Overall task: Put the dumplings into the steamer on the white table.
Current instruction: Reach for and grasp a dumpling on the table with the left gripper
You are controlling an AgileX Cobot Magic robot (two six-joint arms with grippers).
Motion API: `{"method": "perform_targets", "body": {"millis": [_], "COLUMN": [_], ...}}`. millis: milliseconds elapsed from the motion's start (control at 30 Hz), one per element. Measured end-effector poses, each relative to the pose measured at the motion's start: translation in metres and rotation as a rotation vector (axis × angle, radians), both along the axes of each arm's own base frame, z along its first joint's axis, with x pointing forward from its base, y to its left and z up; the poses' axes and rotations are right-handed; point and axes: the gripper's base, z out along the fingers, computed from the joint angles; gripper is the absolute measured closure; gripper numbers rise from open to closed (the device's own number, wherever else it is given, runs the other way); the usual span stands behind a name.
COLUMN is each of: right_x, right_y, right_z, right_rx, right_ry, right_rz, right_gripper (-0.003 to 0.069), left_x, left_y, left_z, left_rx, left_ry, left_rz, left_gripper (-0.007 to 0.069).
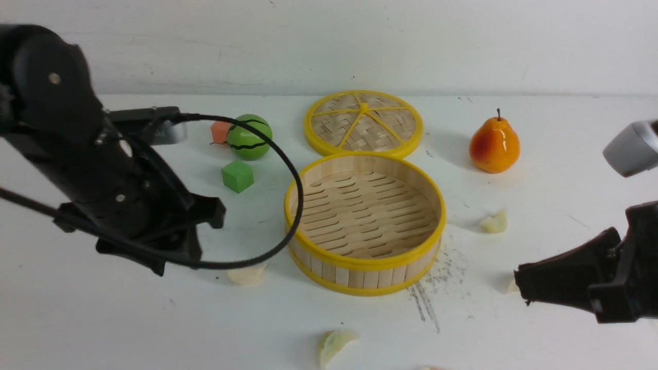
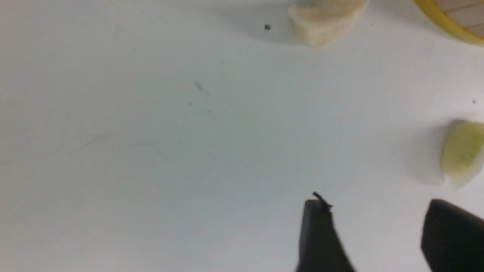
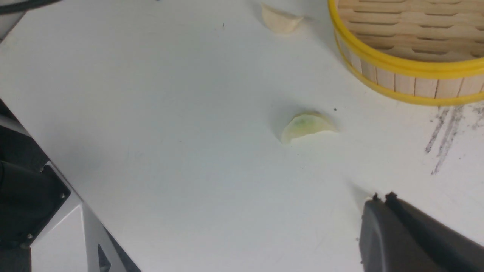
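Note:
The steamer [image 1: 360,263] stands empty in the middle of the white table [image 1: 565,128]. Dumplings lie around it: one [image 1: 247,274] at its left front, one [image 1: 494,222] to its right, one [image 1: 334,345] near the front edge. Another [image 1: 511,285] peeks out behind my right gripper [image 1: 522,288], which is shut with nothing in it [image 3: 382,198]. My left gripper [image 2: 378,211] hovers open over bare table, nothing between its fingers [image 2: 317,230]. A cream dumpling [image 2: 325,20] and a greenish one [image 2: 463,153] lie beyond it. The right wrist view shows the greenish dumpling [image 3: 308,127] and the steamer [image 3: 401,64].
The flat woven lid [image 1: 363,123] lies behind the steamer. An orange pear [image 1: 494,145] stands at the back right. A green striped ball [image 1: 249,136], a pink block [image 1: 220,132] and a green cube [image 1: 237,176] sit at the back left. My left arm's cable [image 1: 293,205] loops over the steamer's left rim.

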Motion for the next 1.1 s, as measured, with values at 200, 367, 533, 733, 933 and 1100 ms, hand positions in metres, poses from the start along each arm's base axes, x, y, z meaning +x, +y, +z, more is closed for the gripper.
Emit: {"method": "perform_targets", "body": {"millis": [200,367,533,733,933,1100], "right_x": [0.002,0.002,0.003,0.004,0.004,0.004], "right_y": [-0.001,-0.003,-0.003,-0.004,-0.004,-0.004], "right_z": [0.000,-0.001,-0.001,-0.001,-0.001,-0.001], "right_rx": [-0.017,-0.038,-0.051,-0.058,-0.061,-0.062], "right_ry": [-0.018,-0.028,-0.041,-0.056,-0.062,-0.063], "right_rz": [-0.014,-0.014,-0.012,-0.010,-0.009,-0.008], "right_gripper": [0.0666,0.0662,0.0661,0.0659,0.0656,0.0651], "left_x": [0.036,0.057,0.068,0.075,0.076,0.078], "left_y": [-0.012,-0.017,-0.021,-0.023,-0.024,-0.025], "left_z": [-0.048,-0.086,-0.109,-0.119,-0.119,-0.116], "left_rx": [-0.061,-0.093,-0.118,-0.139,-0.141,-0.115], "left_ry": [0.017,0.041,0.041,0.029,0.028,0.035], "left_rz": [0.162,0.307,0.367,0.396,0.394,0.328], "left_gripper": [0.0012,0.0043,0.0118,0.0194,0.0272,0.0272]}}
